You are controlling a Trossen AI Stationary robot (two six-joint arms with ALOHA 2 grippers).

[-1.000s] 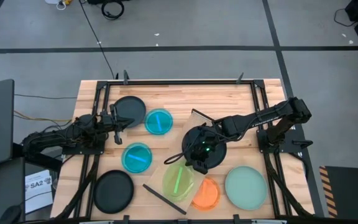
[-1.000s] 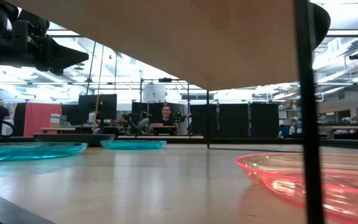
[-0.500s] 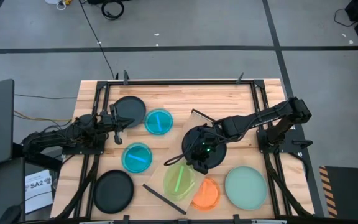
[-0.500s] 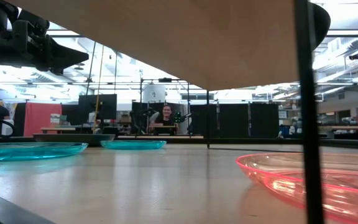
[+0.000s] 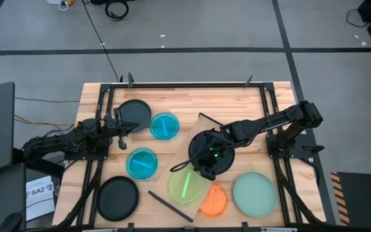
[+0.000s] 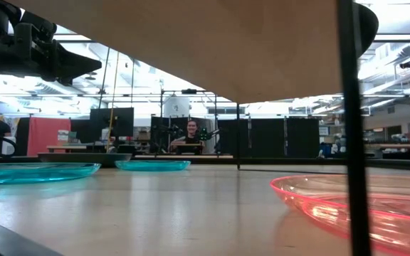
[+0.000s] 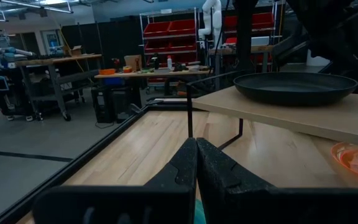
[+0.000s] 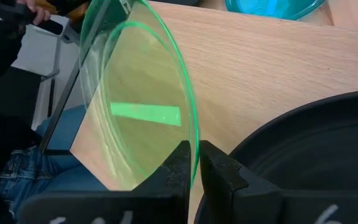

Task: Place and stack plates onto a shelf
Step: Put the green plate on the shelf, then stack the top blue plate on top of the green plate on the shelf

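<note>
The shelf (image 5: 184, 145) lies aslant in the table's middle. It carries a black plate (image 5: 219, 160). My right gripper (image 8: 193, 163) reaches over that plate and is shut on a translucent green plate (image 5: 185, 185) at the shelf's near end. An orange plate (image 5: 216, 201) and a mint plate (image 5: 255, 192) lie near right. Two blue plates (image 5: 165, 125) (image 5: 142, 163) and two black plates (image 5: 134, 115) (image 5: 118, 196) lie on the left. My left gripper (image 5: 122, 125) waits shut at the left (image 7: 196, 155). My right gripper pinches the green plate's rim (image 8: 191, 140) between its two fingers, one on each face. The fingers slant down from the table's far right. The plate stands tilted beyond the fingertips, over the shelf board. Whether its far rim rests on the board I cannot tell.
Seen from table height, the shelf's underside (image 6: 226, 43) and a thin dark leg (image 6: 351, 128) stand over the orange plate (image 6: 354, 206). Dark frame rails run along the table's edges (image 5: 185, 84). A person (image 6: 188, 131) sits far behind the table.
The green plate shows a little broader from above than a second ago, as if tipped slightly flatter. Both arms keep their places.
</note>
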